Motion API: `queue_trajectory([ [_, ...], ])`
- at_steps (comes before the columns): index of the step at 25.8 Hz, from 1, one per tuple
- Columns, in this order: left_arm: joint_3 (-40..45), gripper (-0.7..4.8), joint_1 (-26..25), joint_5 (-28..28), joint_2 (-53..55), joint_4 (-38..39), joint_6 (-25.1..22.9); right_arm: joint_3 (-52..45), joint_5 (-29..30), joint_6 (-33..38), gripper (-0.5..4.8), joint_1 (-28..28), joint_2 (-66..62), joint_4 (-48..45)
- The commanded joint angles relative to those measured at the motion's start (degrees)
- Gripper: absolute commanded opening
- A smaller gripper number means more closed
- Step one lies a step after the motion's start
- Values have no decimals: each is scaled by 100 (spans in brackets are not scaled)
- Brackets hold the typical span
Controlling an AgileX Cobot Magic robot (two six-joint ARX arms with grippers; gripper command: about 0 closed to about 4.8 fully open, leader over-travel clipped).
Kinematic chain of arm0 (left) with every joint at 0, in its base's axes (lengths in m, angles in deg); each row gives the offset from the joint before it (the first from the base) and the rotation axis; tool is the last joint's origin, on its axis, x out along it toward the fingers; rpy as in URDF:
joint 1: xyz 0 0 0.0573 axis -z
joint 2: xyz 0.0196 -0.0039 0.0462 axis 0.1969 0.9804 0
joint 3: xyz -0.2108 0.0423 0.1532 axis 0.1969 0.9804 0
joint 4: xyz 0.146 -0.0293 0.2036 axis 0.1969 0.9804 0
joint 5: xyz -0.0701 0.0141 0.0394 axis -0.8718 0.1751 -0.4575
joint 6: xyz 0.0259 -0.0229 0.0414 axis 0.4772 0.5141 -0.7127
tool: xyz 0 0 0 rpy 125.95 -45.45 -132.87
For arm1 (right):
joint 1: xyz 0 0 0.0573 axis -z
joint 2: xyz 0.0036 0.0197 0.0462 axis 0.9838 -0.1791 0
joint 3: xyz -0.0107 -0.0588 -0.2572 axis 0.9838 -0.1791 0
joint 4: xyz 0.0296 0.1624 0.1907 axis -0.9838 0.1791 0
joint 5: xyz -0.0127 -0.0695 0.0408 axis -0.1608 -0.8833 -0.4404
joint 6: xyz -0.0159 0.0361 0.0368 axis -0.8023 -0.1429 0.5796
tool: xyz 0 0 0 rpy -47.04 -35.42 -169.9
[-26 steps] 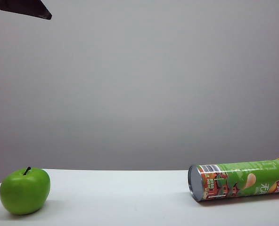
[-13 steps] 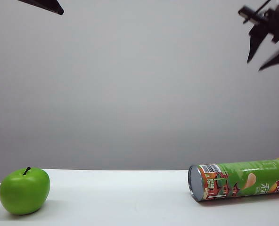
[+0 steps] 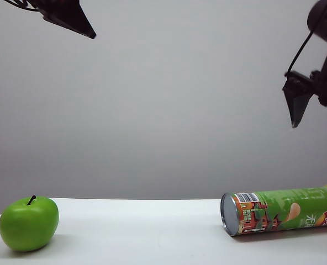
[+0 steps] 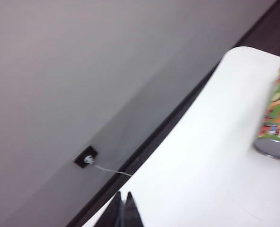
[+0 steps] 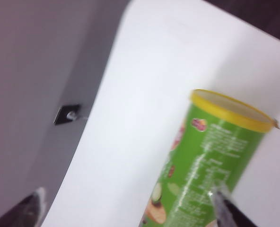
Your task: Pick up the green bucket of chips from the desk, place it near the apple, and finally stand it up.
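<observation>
lying on its side at the right end of the desk [image 3: 141, 232], the green bucket of chips [image 3: 282, 211] shows its silver bottom toward the middle of the table and its yellow lid toward the right edge of the exterior view. the apple [image 3: 28, 223] sits upright at the far left end, well apart from the can

right gripper [image 3: 318, 118] hangs above the can, clear of it, fingers spread wide and holding nothing. in the right wrist view one fingertip sits at the lower left corner and the other right of centre at the bottom, over the can's green body, and the can's lid end [image 5: 230, 111] lies farther up, beyond them

left gripper [image 3: 69, 14] is up high on the left of the exterior view, nearer the apple's side than the can's. its fingertips [image 4: 123, 213] look pressed together in its own wrist view, nothing between them; the can's metal end is visible far off on the table there

step in hand, as i read it: the approach for the pick, can not yet touched

next move calls for closing the spread right fingers in the air above the can, still holding nothing
</observation>
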Motion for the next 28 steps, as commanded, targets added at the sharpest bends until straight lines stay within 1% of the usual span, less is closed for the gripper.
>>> queue_trajectory([
  [1, -37, -5, 74, -4, 59, -61, 0, 15, 9, 448, 479, -31, -44, -57],
  [4, -39, -5, 175, -4, 114, -59, 0, 15, 151, 754, 479, -33, -179, -229],
  [8, -39, -5, 254, -4, 120, -66, 0, 15, 378, 748, 479, 2, -518, -459],
  [9, -39, -5, 254, -4, 120, -46, 20, 15, 566, 745, 479, 9, -573, -426],
  [12, -39, -5, 251, 0, 122, 4, 22, 17, 682, 592, 479, 72, -496, -59],
  [14, -39, -5, 251, 2, 120, 24, 26, 15, 678, 560, 479, 72, -356, 358],
  [15, -39, -5, 251, 0, 122, 13, 37, 15, 581, 457, 479, 70, -282, 546],
  [17, -39, -5, 251, -2, 131, -15, 39, 13, 466, 468, 479, 68, -254, 713],
  [21, -39, -5, 251, 2, 131, -26, 39, 9, 321, 621, 479, 94, -328, 601],
  [28, -39, -5, 254, -2, 131, -74, 44, 11, 398, 835, 479, 179, -675, 245],
])
